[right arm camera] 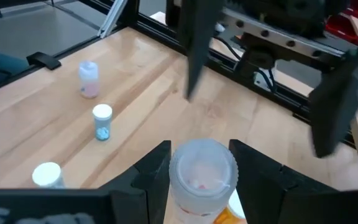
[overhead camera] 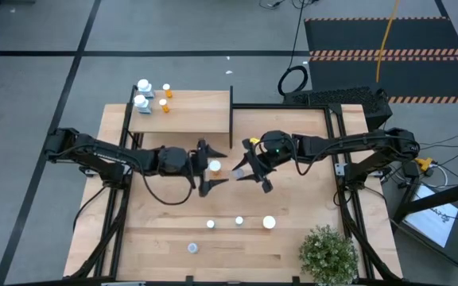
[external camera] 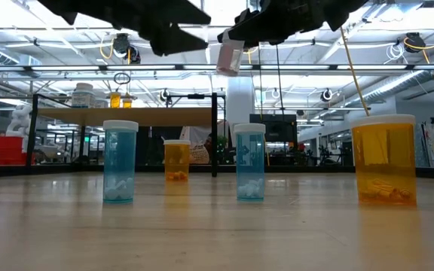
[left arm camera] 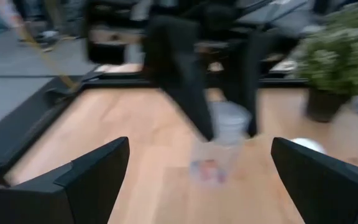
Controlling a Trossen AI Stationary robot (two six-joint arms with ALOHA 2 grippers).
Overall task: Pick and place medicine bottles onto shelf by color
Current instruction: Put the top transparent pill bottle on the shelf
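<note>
Light-wood tabletop (overhead camera: 173, 230) on a black frame, grey floor all round; a black mat with striped edges (overhead camera: 388, 40) lies beyond the far right corner. A green potted plant (overhead camera: 327, 253) stands at the near right corner.

The small raised light-wood shelf (overhead camera: 189, 117) with a black upright panel sits at the far side of the table. On its left end: two white-capped pale bottles (overhead camera: 142, 94) and two small orange bottles (overhead camera: 165, 97).

Mid-table, both arms hang above the wood, facing each other. The right gripper (right arm camera: 197, 171) is clamped on a pale clear bottle with a white cap (right arm camera: 202, 169), held up off the surface; from table height it hangs tilted under the arm (external camera: 230, 57). The left gripper (overhead camera: 211, 168) is spread wide and empty, just beside it, with a white-capped bottle (overhead camera: 215, 166) showing between its fingers from above.

Near side of the table: a row of three white-capped bottles (overhead camera: 239, 222), one more (overhead camera: 192, 248) closer to the edge. From table height: two bluish-clear bottles (external camera: 120, 161), two orange ones (external camera: 383, 159).

Room behind: open workshop, ceiling lights, pipes, benches.
</note>
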